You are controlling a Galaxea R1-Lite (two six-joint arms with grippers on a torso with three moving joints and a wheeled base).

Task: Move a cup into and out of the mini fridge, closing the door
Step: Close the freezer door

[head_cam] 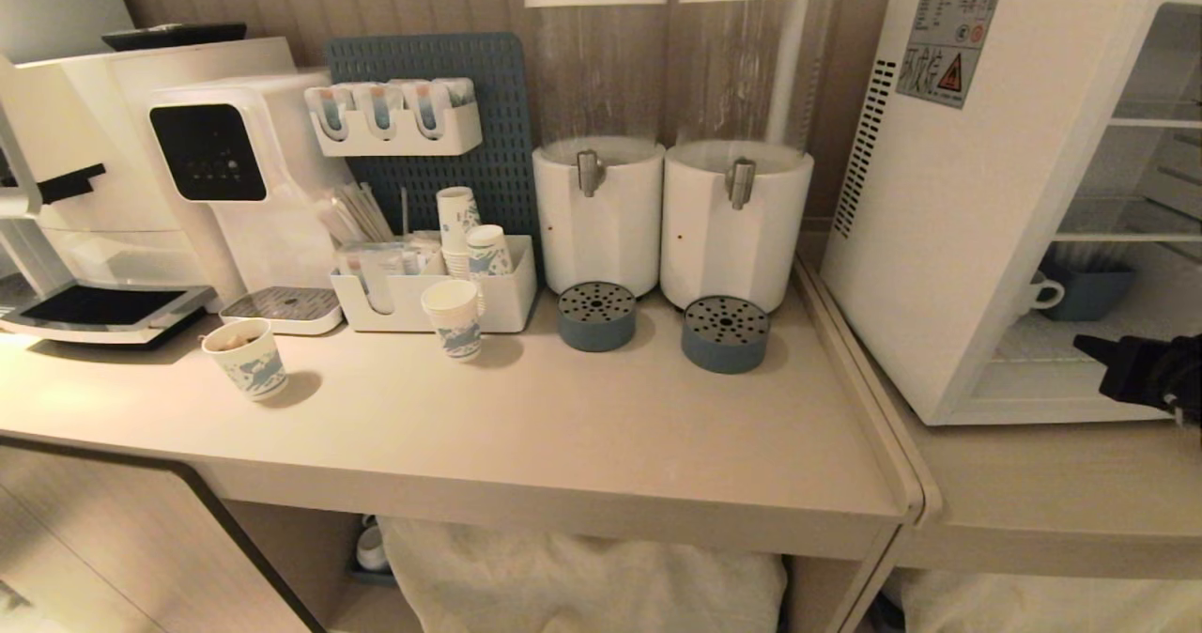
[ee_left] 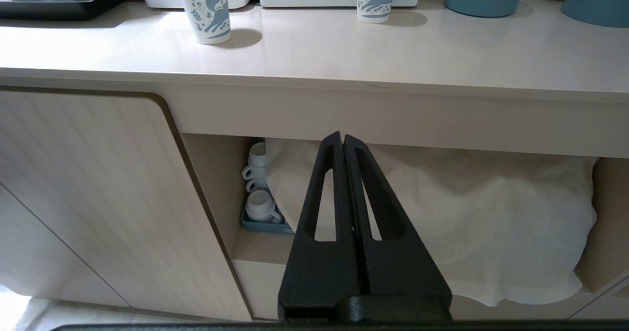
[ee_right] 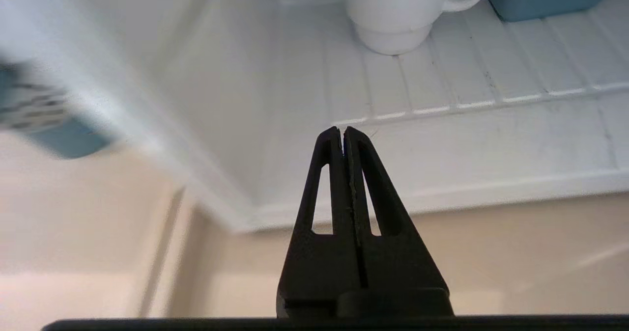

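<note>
Nearest the head camera, the table (head_cam: pixel 563 426) carries the mini fridge (head_cam: pixel 948 239), standing open. Right end effector (ee_right: pixel 342 133), clenched and empty, hovers at its threshold. Left end effector (ee_left: pixel 342 139), clenched, hangs below the table edge. Inside, the cup (ee_right: pixel 398 12) stands on the ribbed white floor (ee_right: pixel 467 90).

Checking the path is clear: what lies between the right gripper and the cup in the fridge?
Nothing: in the right wrist view only bare white floor separates the shut right gripper from the cup.
</note>
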